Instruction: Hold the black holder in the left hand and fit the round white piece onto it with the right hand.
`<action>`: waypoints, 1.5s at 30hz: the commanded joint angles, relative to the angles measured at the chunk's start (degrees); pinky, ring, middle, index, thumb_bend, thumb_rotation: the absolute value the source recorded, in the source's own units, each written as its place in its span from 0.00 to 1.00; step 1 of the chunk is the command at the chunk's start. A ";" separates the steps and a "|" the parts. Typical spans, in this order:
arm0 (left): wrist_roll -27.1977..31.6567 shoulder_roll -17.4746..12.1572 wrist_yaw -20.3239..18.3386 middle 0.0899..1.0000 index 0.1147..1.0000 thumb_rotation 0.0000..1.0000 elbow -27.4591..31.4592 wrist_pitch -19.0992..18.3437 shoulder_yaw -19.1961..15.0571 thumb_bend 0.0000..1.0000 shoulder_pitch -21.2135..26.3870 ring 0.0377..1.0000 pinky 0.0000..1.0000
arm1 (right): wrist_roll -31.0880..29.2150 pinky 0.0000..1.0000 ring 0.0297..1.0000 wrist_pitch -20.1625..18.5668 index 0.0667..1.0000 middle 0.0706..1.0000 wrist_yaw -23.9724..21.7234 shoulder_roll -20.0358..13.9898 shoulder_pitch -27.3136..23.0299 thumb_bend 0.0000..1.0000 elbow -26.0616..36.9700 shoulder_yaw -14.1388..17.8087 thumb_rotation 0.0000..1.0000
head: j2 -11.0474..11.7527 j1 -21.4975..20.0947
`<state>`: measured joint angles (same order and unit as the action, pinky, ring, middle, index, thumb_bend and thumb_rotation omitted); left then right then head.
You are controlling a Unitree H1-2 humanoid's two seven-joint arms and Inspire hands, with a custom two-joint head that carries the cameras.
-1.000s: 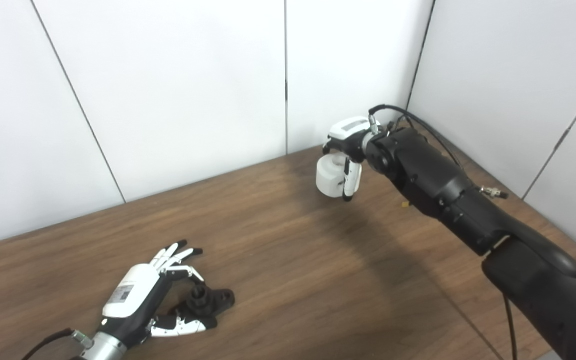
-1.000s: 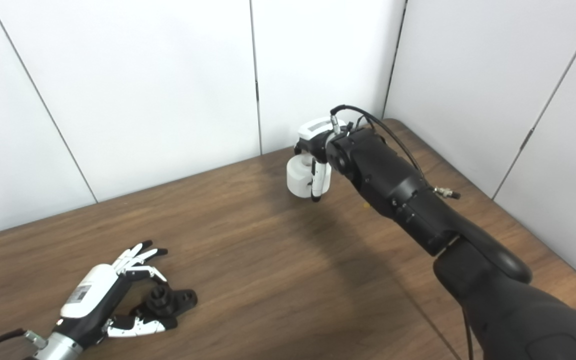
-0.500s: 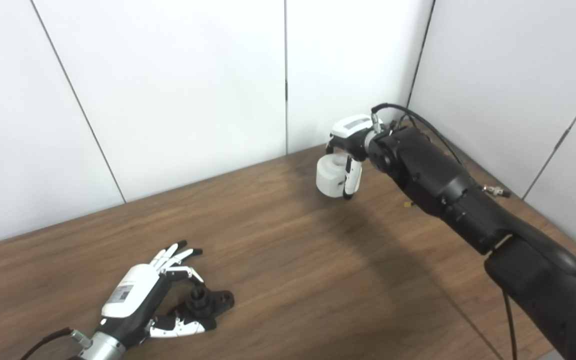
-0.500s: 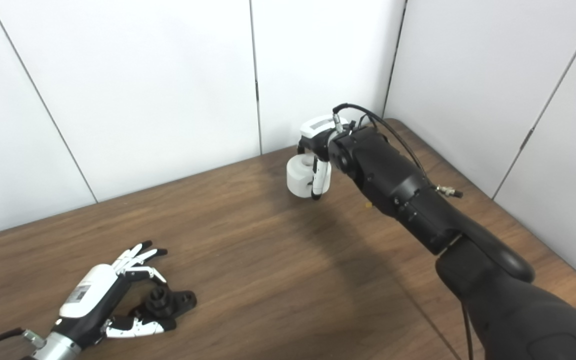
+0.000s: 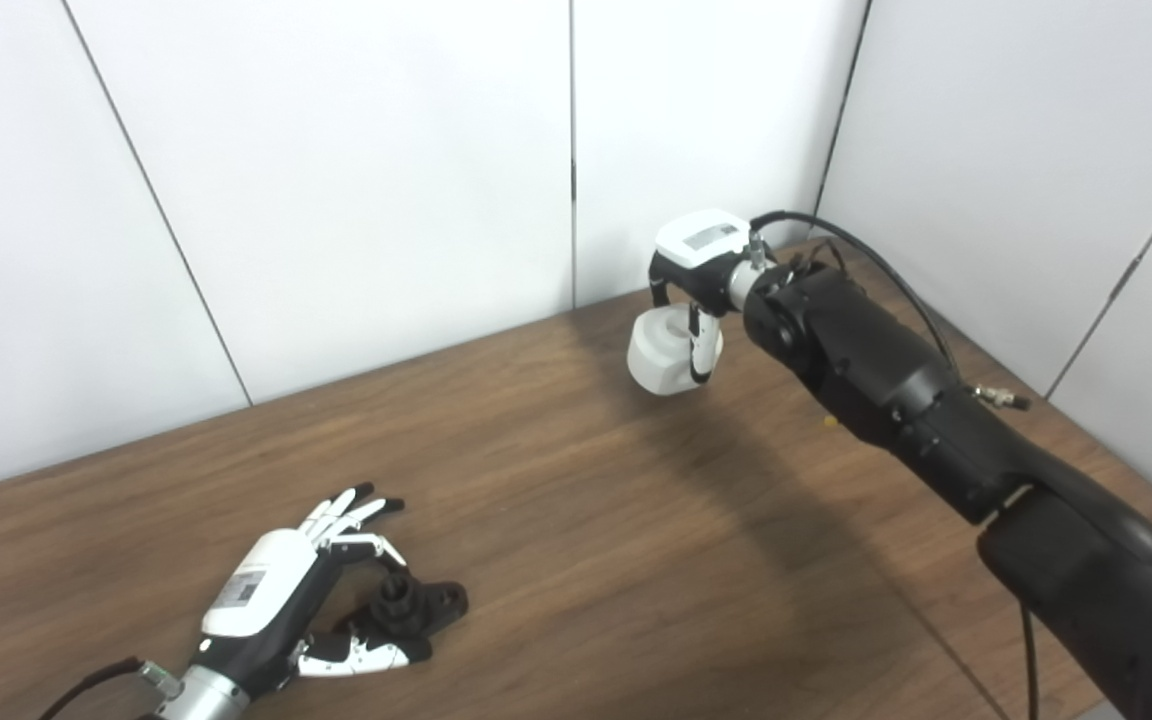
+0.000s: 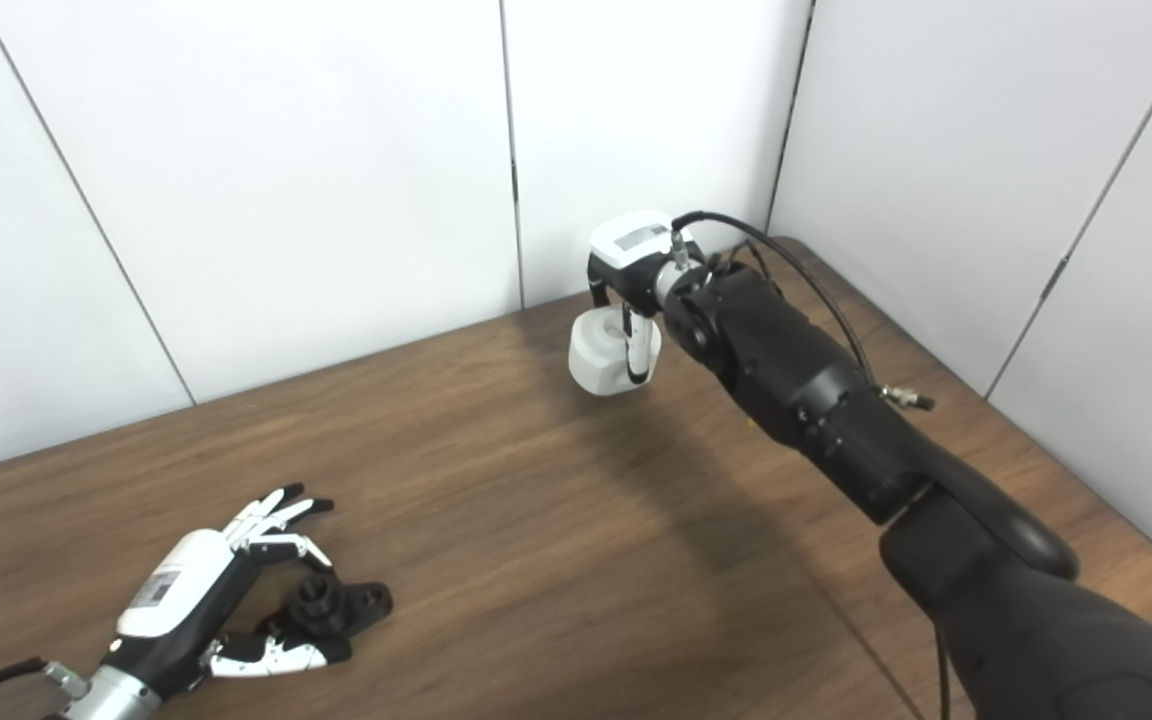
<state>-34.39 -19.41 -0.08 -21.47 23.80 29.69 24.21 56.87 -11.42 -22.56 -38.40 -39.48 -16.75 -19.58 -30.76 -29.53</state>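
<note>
Gripped round white piece (image 5: pixel 663 357) in right hand (image 5: pixel 701 275) at one o'clock; left hand (image 5: pixel 271 600) gripping black holder (image 5: pixel 414 603) at seven o'clock. Fitting remained.

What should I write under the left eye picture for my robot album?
Right robot hand lifts the round white piece while the left robot hand holds the black holder on the table.

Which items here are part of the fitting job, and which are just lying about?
Job:
- black holder, held by the left hand
- round white piece, held by the right hand

Lying about:
- nothing
</note>
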 commanded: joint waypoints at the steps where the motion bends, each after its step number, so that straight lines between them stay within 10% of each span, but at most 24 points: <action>1: -2.52 -2.69 -3.03 0.90 0.41 0.06 -1.95 -0.05 0.87 0.52 -2.36 0.99 0.99 | 0.02 0.81 0.80 0.28 0.44 0.73 3.17 -1.60 -2.17 0.53 0.88 1.70 0.14 | -0.06 -0.20; 11: -2.65 -1.83 -3.00 0.90 0.41 0.06 -1.55 -0.19 0.61 0.52 -2.42 0.99 1.00 | -1.03 0.81 0.79 0.11 0.44 0.73 5.37 -1.76 -0.29 0.53 3.62 3.36 0.14 | -0.73 1.09; 29: -5.18 0.81 -3.87 0.90 0.41 0.06 -0.72 -4.39 2.19 0.53 -1.83 1.00 0.99 | -7.48 0.91 0.92 -0.30 0.44 0.81 -24.63 -1.89 -6.00 0.53 26.55 1.58 0.14 | -3.01 11.89; 45: -6.81 4.42 -4.55 0.91 0.41 0.07 1.05 -9.90 4.17 0.52 -0.98 1.00 0.99 | -9.72 0.90 0.90 3.39 0.44 0.82 -31.16 2.79 -7.48 0.53 35.77 -0.14 0.14 | -6.02 23.30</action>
<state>-37.12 -16.07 -0.31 -18.91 16.48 30.99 24.21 48.05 -9.14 -54.73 -35.65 -43.78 17.36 -20.63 -36.74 -6.16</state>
